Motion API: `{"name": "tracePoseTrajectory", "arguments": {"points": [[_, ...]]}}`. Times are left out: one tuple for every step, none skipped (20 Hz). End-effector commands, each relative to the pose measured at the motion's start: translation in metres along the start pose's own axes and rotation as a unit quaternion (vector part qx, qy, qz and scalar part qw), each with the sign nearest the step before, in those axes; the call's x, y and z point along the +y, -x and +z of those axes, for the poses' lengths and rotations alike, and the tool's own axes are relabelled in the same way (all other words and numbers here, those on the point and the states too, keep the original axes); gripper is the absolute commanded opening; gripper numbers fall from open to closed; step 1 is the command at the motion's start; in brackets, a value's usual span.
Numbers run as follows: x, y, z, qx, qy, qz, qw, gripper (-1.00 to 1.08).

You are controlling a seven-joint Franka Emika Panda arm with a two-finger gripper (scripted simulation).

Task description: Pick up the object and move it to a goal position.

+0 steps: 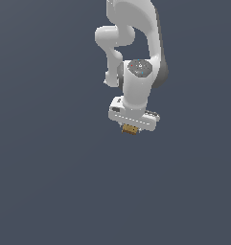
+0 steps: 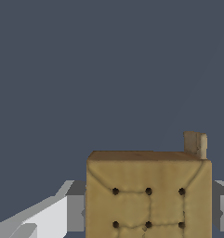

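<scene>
The object [image 1: 130, 129] is a small tan-brown squarish block that shows just under the white hand of the arm in the exterior view. My gripper [image 1: 131, 128] is shut on it, and its fingers are mostly hidden behind the hand and the block. In the wrist view the object [image 2: 148, 195] fills the space between the two grey fingers [image 2: 75, 211], one on each side, touching its sides. Its face shows dark dots and faint seam lines, and a small tan stub [image 2: 195, 142] rises at one far corner.
Behind everything lies a plain dark blue-grey surface [image 1: 50, 182] with no edges or other objects in sight. The white arm [image 1: 136, 43] reaches down from the exterior view's top.
</scene>
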State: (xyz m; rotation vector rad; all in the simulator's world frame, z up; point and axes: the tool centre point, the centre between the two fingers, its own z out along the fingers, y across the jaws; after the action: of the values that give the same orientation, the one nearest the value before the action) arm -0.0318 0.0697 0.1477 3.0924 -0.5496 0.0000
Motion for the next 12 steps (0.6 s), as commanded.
{"name": "tracePoseTrajectory", "arguments": {"points": [[-0.019, 0.005, -0.026, 0.0, 0.0, 0.0, 1.0, -1.0], [-0.026, 0.007, -0.036, 0.0, 0.0, 0.0, 1.0, -1.0], [-0.033, 0.009, -0.046, 0.0, 0.0, 0.0, 1.0, -1.0], [-0.04, 0.01, -0.055, 0.0, 0.0, 0.0, 1.0, -1.0], [-0.047, 0.012, -0.064, 0.0, 0.0, 0.0, 1.0, -1.0], [-0.053, 0.013, -0.072, 0.0, 0.0, 0.0, 1.0, -1.0], [-0.059, 0.014, -0.08, 0.0, 0.0, 0.0, 1.0, -1.0], [-0.064, 0.015, -0.087, 0.0, 0.0, 0.0, 1.0, -1.0], [-0.069, 0.016, -0.093, 0.0, 0.0, 0.0, 1.0, -1.0], [-0.074, 0.017, -0.099, 0.0, 0.0, 0.0, 1.0, -1.0], [-0.078, 0.018, -0.105, 0.0, 0.0, 0.0, 1.0, -1.0], [-0.082, 0.018, -0.11, 0.0, 0.0, 0.0, 1.0, -1.0]]}}
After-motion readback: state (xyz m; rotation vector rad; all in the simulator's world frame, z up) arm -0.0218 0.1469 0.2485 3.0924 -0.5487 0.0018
